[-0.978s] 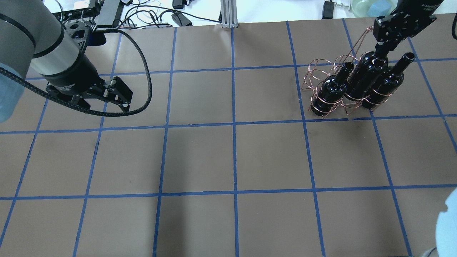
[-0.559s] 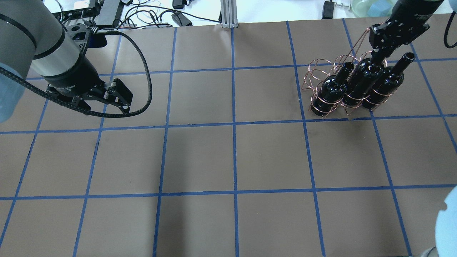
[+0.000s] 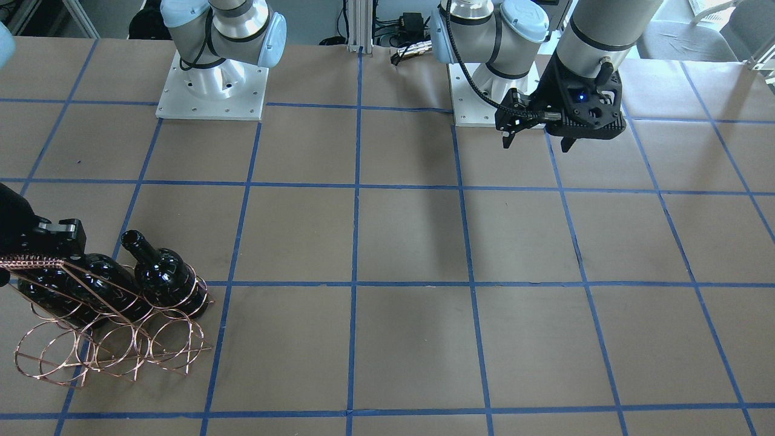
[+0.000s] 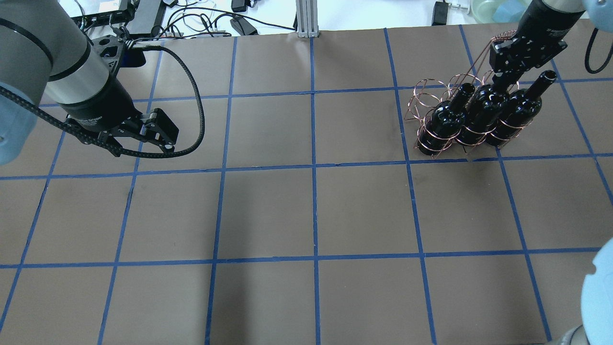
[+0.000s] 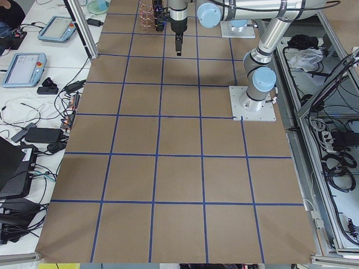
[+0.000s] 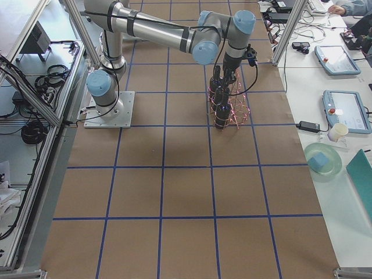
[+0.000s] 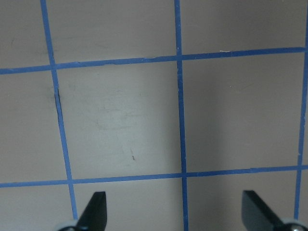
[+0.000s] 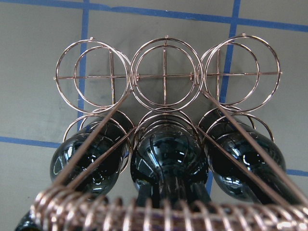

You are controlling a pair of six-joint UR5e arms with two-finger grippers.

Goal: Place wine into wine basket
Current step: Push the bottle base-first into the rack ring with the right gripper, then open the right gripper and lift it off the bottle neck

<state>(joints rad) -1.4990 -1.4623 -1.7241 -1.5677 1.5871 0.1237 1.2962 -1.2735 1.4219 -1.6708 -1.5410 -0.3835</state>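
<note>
The copper wire wine basket (image 4: 427, 98) stands at the table's far right, at the near left in the front view (image 3: 109, 354). Three near-black wine bottles stand in its row nearer the robot: left (image 4: 443, 123), middle (image 4: 480, 115), right (image 4: 516, 112). My right gripper (image 4: 501, 80) is shut on the middle bottle's neck, right beside the twisted handle (image 4: 483, 50). In the right wrist view the middle bottle (image 8: 168, 161) sits inside its ring, between the other two, and three rings (image 8: 166, 77) stay empty. My left gripper (image 4: 160, 134) is open and empty, far away above the table's left side (image 7: 175, 216).
Brown paper with blue tape grid lines (image 4: 313, 167) covers the table. Cables and power bricks (image 4: 239, 21) lie beyond the far edge. A dish with a blue block (image 4: 498, 9) sits off the table behind the basket.
My right gripper has come down with the middle bottle, which now stands lower in the basket, level with its neighbours. The left arm has shifted only slightly.
</note>
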